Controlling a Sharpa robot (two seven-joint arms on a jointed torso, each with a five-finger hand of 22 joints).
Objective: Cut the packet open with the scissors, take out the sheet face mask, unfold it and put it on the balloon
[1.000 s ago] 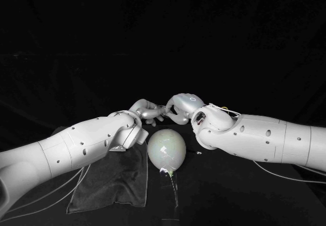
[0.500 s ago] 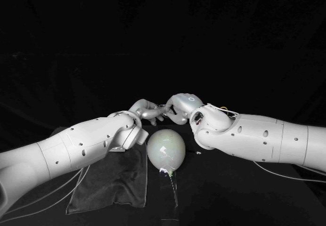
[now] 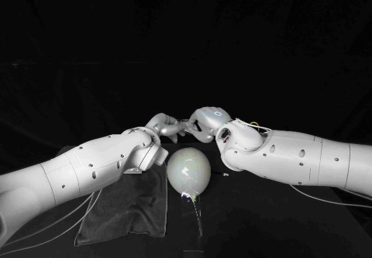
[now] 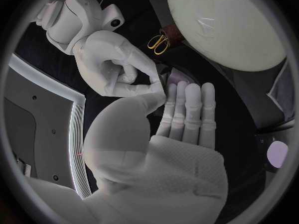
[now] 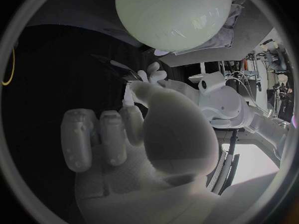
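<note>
At centre frame in the head view, a little above the middle, the two hands met almost touching: the left hand reached in from the lower left and the right hand from the right. Directly below them the pale balloon lay lengthwise on the black table, its narrow end toward the bottom of the frame. Its left side sat at the right edge of a dark cloth spread flat in the lower left. In the left wrist view I saw the right hand's fingers curled in, with thumb and fingertip pinched on the edge of a thin, dark, flat thing with a lilac patch. I took this for the packet and logged the right hand as holding it. The left hand's fingers lay straight and side by side, tips right at the packet, thumb drawn up beside them. I could not tell whether that hand gripped the packet or only touched it. The yellow-handled scissors lay on the table beyond the hands, near the balloon and apart from both hands. I could not tell whether the packet was cut.
</note>
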